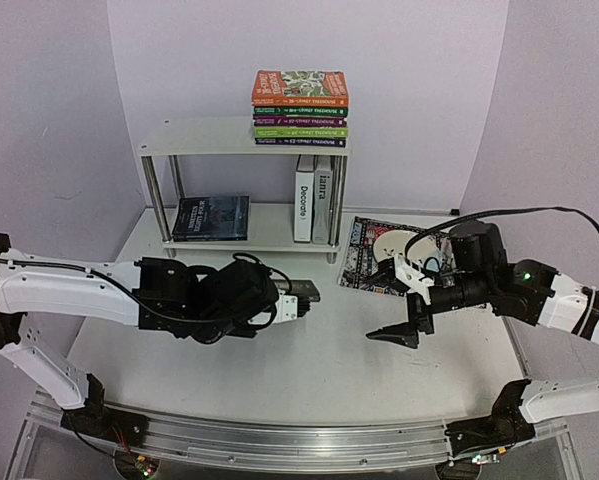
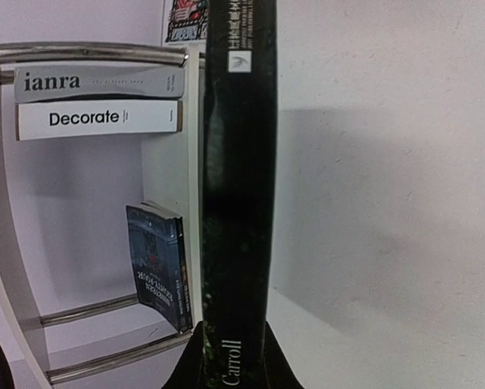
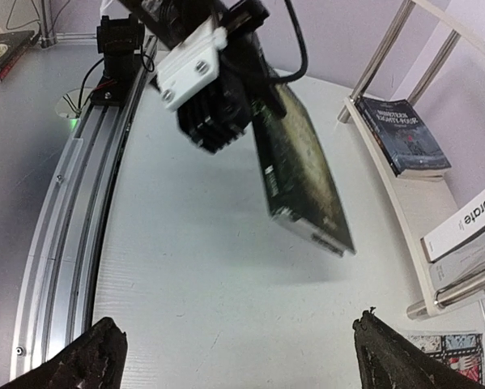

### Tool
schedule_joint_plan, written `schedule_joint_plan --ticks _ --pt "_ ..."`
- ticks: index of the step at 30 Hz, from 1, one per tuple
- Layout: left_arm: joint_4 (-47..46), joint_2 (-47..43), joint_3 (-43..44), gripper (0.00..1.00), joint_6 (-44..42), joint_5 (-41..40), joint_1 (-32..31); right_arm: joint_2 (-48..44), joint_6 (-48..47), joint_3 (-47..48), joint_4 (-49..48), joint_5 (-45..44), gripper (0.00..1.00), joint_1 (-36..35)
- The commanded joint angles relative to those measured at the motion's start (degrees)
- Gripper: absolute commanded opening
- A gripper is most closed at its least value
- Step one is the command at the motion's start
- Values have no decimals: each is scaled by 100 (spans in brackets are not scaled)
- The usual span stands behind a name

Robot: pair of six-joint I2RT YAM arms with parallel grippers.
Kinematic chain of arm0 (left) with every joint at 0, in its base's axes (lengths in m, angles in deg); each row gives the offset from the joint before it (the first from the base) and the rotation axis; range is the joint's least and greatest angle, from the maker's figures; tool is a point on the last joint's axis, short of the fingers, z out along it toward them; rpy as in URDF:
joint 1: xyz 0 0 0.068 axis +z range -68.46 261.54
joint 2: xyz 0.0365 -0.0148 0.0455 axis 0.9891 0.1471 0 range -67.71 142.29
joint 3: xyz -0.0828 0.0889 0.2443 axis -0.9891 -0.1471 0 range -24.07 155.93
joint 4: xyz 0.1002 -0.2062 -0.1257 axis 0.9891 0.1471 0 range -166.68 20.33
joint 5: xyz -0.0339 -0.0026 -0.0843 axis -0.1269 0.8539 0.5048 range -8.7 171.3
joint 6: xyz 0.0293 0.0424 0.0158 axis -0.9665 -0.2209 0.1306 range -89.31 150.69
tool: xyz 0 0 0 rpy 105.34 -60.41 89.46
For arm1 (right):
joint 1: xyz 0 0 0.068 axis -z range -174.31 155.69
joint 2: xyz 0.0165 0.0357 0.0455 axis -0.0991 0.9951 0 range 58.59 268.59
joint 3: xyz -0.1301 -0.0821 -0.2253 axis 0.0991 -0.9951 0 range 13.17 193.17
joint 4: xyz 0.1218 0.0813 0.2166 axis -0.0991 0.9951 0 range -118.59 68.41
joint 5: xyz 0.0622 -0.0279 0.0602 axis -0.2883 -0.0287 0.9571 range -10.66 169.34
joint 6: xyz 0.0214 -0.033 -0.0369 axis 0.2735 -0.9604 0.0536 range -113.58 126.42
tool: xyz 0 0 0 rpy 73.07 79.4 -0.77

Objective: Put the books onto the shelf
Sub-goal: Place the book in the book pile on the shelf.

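Dark green book (image 2: 238,162) is clamped between the fingers of my left gripper (image 2: 232,369), jaws nearly closed on it. Its spine faces the wrist camera with the "Carroll" end at the pads, and the rest sticks out past the tips toward my right arm's side. It is held on edge, off the table (image 1: 279,380), short of the shelf's right legs. My right gripper (image 1: 394,335) has its jaws spread wide and empty, above the table near the patterned mat (image 1: 359,262), well apart from that book. On the shelf: stack of paperbacks (image 1: 300,108) on the top board; Decorate (image 1: 304,198) and ianra (image 1: 323,195) upright at lower right; dark book (image 1: 211,217) flat at lower left.
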Motion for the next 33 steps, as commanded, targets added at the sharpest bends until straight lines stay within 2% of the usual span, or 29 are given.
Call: schedule_joint_plan --ticks 1,3,8,10,12,16,23,28,33 --pt "-900 -413 67 0 -707 -501 621 -195 252 -188 -400 -61 98 -18" --pt "-1462 -509 -82 0 -1082 -332 924 -193 282 -210 -433 -50 98 -21" --pt "-3863 -990 -1025 0 -2745 2 1456 -184 367 -220 -451 30 98 -16" --pt "-4280 -1114 -1145 0 -3013 413 1688 -194 413 -206 -461 93 98 -20" --pt "-4277 -1167 -1092 0 -3087 762 1948 -207 453 -194 -469 177 98 -22" --pt "-4290 -1131 -1173 0 -3796 1185 2320 -219 477 -191 -476 302 98 -21" --pt "-4339 -896 -1156 0 -3902 2524 3580 -134 497 -176 -531 387 98 -16" --pt "-4418 -298 -857 0 -3885 3128 4306 -89 584 -126 -539 478 98 -16" --pt "-4653 350 -491 0 -3923 3387 4597 -168 671 -115 -539 511 98 -17"
